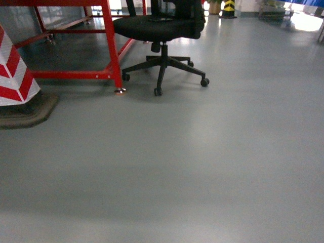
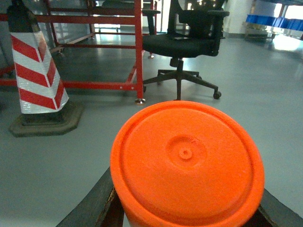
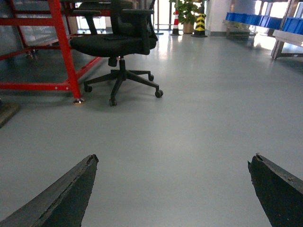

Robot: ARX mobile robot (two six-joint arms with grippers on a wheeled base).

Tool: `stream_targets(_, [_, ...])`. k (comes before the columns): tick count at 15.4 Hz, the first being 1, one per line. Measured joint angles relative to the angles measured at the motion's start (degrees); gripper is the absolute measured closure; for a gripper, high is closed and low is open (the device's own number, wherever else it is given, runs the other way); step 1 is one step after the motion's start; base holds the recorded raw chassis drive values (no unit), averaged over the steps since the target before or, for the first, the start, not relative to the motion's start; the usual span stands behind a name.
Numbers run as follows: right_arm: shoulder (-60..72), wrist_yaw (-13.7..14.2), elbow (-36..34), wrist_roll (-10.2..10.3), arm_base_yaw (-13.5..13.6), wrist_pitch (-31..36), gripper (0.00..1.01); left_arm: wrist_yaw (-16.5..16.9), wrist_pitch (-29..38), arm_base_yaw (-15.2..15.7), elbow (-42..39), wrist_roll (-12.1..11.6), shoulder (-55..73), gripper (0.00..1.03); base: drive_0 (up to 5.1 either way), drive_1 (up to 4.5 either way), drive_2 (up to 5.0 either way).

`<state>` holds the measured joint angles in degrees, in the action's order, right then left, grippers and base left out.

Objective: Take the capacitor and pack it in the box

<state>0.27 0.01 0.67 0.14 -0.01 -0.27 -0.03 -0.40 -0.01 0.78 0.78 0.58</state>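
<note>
My left hand [image 2: 189,208] grips an orange cylinder, likely the capacitor [image 2: 187,163], round end facing forward. My right hand [image 3: 173,189] hangs wide and empty. The box is nowhere in sight, with floor [image 1: 202,167] and an office chair [image 1: 162,25] ahead.

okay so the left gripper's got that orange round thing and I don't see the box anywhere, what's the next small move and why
Probably turn the base to search for the box. The left gripper is shut on the orange cylinder, the right gripper is open and empty, and every view shows grey floor, an office chair and a red frame.
</note>
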Motion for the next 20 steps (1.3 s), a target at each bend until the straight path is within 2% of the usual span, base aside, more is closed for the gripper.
stream_targets(20, [0.0,0.0,0.0,0.0,0.0,-0.1,0.03,0.0,0.0,0.0,0.0,0.0,0.0,0.58,-5.1,2.35,2.4])
